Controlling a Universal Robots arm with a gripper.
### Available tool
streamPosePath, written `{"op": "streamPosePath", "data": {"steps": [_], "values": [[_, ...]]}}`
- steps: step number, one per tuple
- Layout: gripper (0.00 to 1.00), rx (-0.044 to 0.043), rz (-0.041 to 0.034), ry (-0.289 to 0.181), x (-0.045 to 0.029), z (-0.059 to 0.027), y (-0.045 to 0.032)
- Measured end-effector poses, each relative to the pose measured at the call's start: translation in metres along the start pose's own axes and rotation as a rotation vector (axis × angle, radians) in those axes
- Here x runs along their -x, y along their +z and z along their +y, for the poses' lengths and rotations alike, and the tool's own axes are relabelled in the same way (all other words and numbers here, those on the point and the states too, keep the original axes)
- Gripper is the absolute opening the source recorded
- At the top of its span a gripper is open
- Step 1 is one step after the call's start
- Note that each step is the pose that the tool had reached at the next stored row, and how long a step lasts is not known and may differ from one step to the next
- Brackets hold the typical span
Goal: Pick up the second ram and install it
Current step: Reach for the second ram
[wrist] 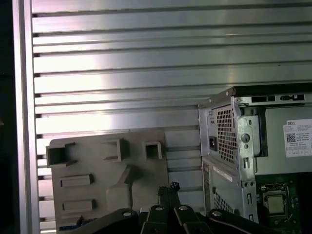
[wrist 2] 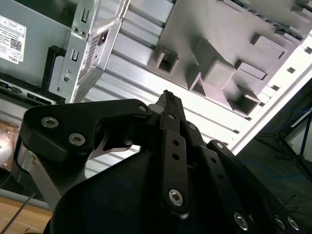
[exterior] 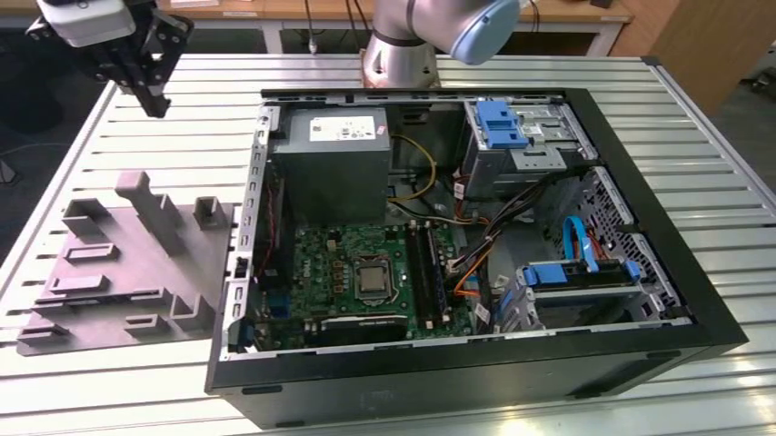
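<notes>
**Exterior view: gripper empty, ram apparently waiting in the tray**

Exterior view puts the gripper high over the far corner of the table, on the exterior view's left. Its fingertips are pressed together with nothing between them. The grey holder tray lies below it, beside the open computer case. The second ram seems to be the thin dark strip standing in a slot near the tray's near end, though it is too slight to be sure. From the gripper it lies down and toward the near table edge. Its long axis runs across the tray, roughly along the exterior view's left-right. The motherboard sits well apart, toward the exterior view's right.
</notes>
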State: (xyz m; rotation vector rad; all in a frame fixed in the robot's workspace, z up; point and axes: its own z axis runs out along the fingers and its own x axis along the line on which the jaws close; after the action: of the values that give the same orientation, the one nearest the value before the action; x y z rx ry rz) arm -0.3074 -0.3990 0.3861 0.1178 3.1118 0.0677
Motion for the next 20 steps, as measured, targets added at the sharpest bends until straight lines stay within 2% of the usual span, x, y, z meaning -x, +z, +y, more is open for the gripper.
{"op": "streamPosePath", "data": {"steps": [20], "values": [[0.11,0.0,0.0,0.0,-0.0679,-0.0054,0.0054]]}}
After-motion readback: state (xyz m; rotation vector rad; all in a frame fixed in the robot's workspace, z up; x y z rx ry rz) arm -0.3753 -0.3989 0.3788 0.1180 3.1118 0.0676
